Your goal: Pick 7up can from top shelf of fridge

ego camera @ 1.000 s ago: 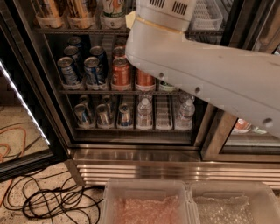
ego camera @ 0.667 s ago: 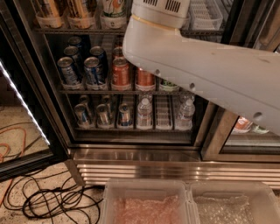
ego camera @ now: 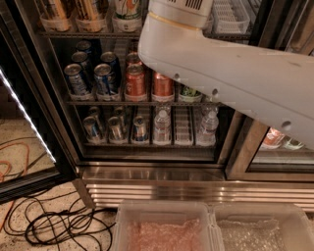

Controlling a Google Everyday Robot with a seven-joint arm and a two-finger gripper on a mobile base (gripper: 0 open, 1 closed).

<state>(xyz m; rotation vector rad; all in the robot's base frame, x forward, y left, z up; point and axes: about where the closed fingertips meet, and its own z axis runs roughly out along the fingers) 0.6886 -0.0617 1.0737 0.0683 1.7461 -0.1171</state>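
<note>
Firstly, fridge (ego camera: 157, 184): stood with its dark-framed door swung open, its ribbed steel base well below the top shelf.
top shelf (ego camera: 88, 34): a grey-edged rack running across the upper part of the view, partly covered by the arm.
7up can (ego camera: 126, 8): stood upright on the top shelf, pale with green lettering, its upper part cut off by the edge of the view; nothing touched it.
tall cans (ego camera: 73, 10): two tan ones stood on the top shelf beside the 7up can, on the side away from the arm.
white slotted lanes (ego camera: 230, 14): lay on the top shelf on the arm's far side.
arm (ego camera: 221, 73): a thick white link crossed in front of the top shelf and rose past its level out of view.
pincer: out of view, somewhere above the top shelf; whether it was open, closed or holding anything could not be told.
blue-and-silver cans (ego camera: 81, 78): on the rack just below the top shelf.
orange-red cans (ego camera: 136, 81): on that same rack, beside the blue ones.
water bottles (ego camera: 162, 125): two racks below the top shelf.
black cables (ego camera: 59, 225): tangled on the floor, far below the top shelf.
clear bins (ego camera: 164, 228): at the bottom, nearest the camera.
</note>
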